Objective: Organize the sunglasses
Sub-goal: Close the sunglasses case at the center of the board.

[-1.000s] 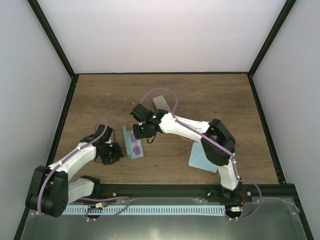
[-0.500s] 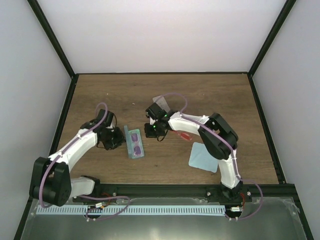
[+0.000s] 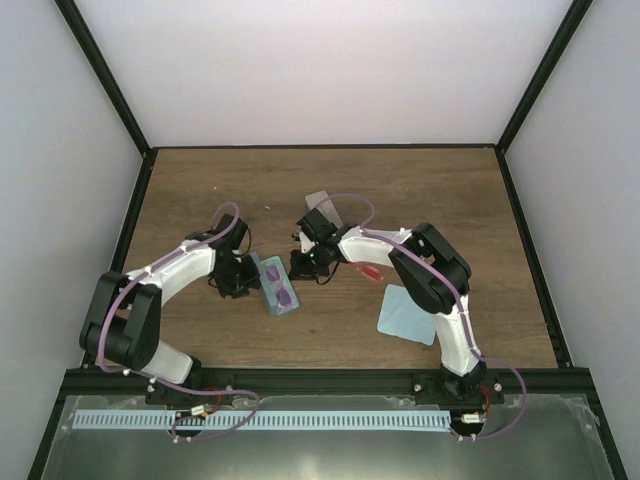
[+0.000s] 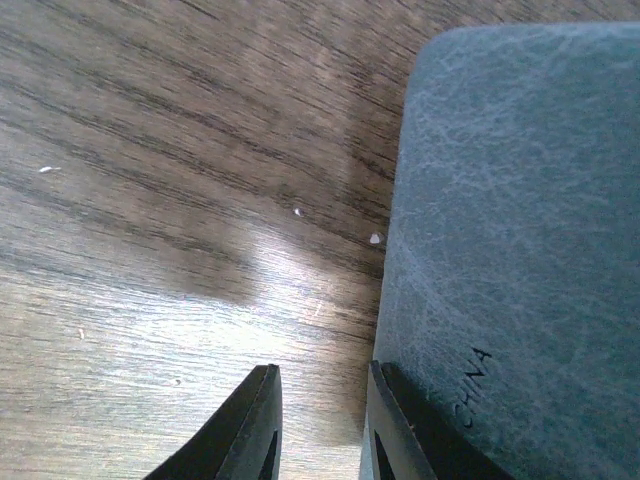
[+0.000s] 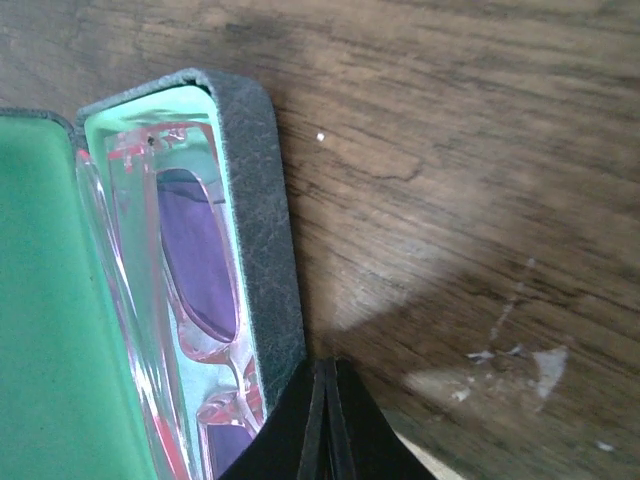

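While my right claw, fingers pressed together and empty, is hovering just beside the open grey leather case, pink-framed purple-lensed sunglasses are lying inside it. My left claw, slightly spread and pinching nothing, is bracing its left side. I am judging the closing undone, and red-framed sunglasses are lying uncased to the right.

The left gripper and right gripper flank the open case, leaving room only beyond its ends.
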Motion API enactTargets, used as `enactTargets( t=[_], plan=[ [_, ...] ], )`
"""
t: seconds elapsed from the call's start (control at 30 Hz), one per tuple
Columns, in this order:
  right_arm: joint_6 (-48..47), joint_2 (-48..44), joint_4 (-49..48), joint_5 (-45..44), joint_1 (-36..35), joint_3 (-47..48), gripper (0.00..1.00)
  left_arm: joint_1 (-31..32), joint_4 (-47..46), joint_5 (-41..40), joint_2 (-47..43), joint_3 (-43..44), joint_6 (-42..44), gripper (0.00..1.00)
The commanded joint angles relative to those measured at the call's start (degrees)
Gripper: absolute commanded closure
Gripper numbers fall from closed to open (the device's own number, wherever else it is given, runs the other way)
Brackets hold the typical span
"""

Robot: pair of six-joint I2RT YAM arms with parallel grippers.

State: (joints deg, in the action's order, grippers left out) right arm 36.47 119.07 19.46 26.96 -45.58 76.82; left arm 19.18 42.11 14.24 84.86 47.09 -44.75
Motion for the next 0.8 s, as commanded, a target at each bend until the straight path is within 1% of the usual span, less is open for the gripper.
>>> enactTargets(
  t=[0.0, 0.13, 0.27, 0.47, 0.77],
  plan=[
    [0.5, 2.0, -3.5, 5.6, -1.7, -0.5, 0.99, 4.3, -5.6, 3.9, 4.5, 4.1, 0.2, 0.75],
    [0.3, 2.4, -3.2, 5.9, -1.7, -0.2, 0.99, 6.4, -2.9, 2.9, 7.5, 8.3, 0.9, 0.75],
    [0.1, 2.6, -3.3, 6.3, -1.8, -0.7, 0.99, 7.0, -0.5, 2.4, 8.1, 11.4, 1.6, 0.75],
    [0.2, 3.0, -3.9, 7.3, -2.1, -1.1, 0.99, 7.8, 0.2, 3.3, 11.2, 14.4, 1.9, 0.75],
    [-0.1, 2.5, -4.8, 7.5, -2.3, -2.9, 0.99, 9.5, 1.3, 4.3, 13.3, 19.2, 1.3, 0.75]
  ],
)
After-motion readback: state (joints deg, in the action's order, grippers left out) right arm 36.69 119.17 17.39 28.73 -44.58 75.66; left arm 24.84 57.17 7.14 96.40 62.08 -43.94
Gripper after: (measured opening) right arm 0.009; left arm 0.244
